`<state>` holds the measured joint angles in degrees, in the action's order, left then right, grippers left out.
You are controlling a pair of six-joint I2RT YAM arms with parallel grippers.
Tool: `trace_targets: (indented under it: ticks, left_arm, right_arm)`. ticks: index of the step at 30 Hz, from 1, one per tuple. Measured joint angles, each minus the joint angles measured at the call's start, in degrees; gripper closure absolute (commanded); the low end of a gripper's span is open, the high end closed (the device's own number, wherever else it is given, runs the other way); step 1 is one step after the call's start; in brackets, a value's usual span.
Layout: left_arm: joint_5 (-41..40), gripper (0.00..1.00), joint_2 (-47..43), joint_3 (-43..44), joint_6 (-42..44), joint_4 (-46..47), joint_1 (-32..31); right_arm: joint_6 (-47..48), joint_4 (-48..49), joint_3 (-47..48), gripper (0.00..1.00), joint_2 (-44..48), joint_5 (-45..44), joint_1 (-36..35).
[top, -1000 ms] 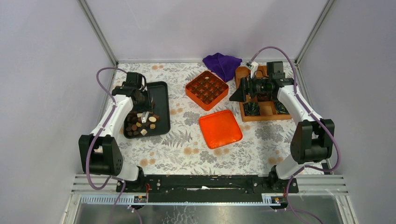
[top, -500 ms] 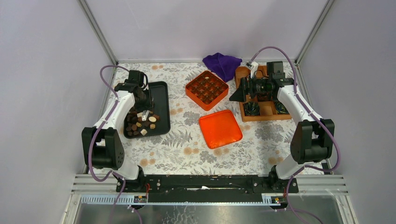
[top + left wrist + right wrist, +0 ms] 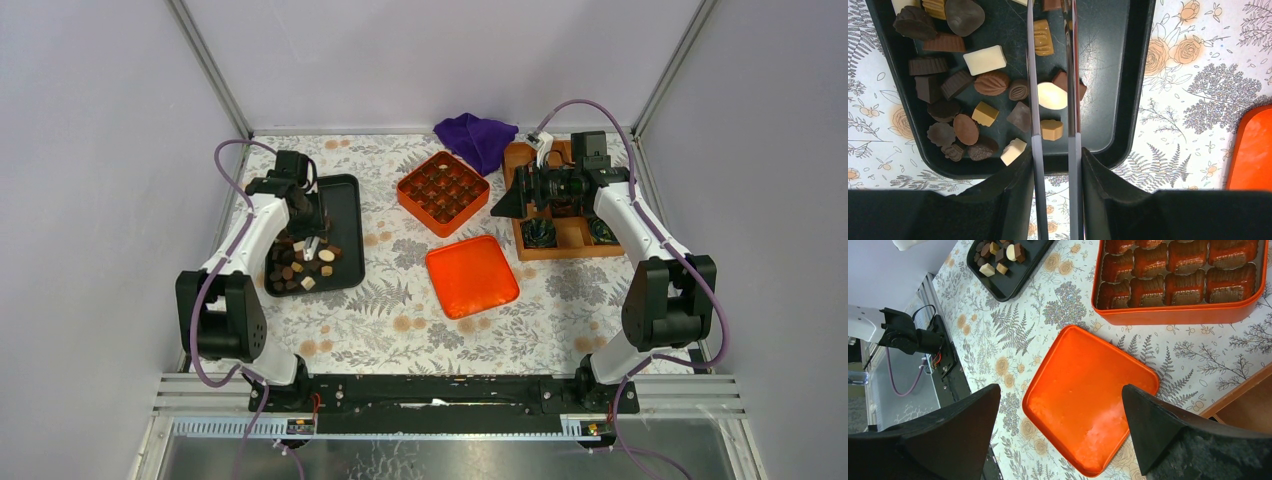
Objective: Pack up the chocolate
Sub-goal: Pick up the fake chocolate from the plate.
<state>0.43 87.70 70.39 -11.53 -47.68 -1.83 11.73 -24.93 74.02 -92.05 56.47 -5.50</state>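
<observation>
Many small pieces of chocolate [image 3: 985,60], dark, light brown and cream, lie in a black tray [image 3: 1108,75] at the table's left [image 3: 345,195]. My left gripper [image 3: 1054,155] hangs over the tray's middle, shut on a pair of metal tweezers [image 3: 1034,100]. Their two blades run up the left wrist view, with a cream piece [image 3: 1052,96] and a tan piece [image 3: 1052,129] lying between them; the tips are out of frame. The orange compartment box [image 3: 443,192] stands mid-table. My right gripper [image 3: 1060,390] is wide open and holds nothing, between the orange box and the wooden tray.
The lid [image 3: 472,276] lies flat in front of the box. A wooden tray [image 3: 570,238] with dark crinkled cups sits at the right under the right arm. A purple cloth [image 3: 478,138] is bunched at the back. The box's cells [image 3: 1178,280] are lined with brown cups.
The left arm has shifted slightly away from the near edge, with the tweezers still over the chocolates. The right arm has not moved.
</observation>
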Motion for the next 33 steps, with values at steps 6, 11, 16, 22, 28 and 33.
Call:
trace_targets:
  ticks: [6,11,16,22,28,33]
  left_arm:
    - [0.24,0.59,0.87,0.0,-0.02,0.0,0.0]
    - [1.42,0.59,1.16,0.0,-0.04,-0.02,0.0]
    - [2.84,0.59,1.16,0.0,-0.42,-0.09,0.0]
    - [3.21,0.58,1.16,0.04,-1.6,-0.98,0.0]
    - [3.3,0.58,1.16,0.22,-3.17,-1.9,0.0]
    - [3.74,0.57,1.16,0.22,-4.46,-2.1,0.0]
  right_arm:
    - [-0.11,0.02,0.0,0.0,0.0,0.07,0.0]
    - [-0.17,0.04,0.0,0.0,0.0,0.09,0.0]
    - [-0.17,0.04,0.0,0.0,0.0,0.09,0.0]
    - [-0.17,0.07,0.0,0.0,0.0,0.09,0.0]
    - [-0.17,0.11,0.0,0.0,0.0,0.11,0.0]
    - [-0.17,0.13,0.0,0.01,0.0,0.11,0.0]
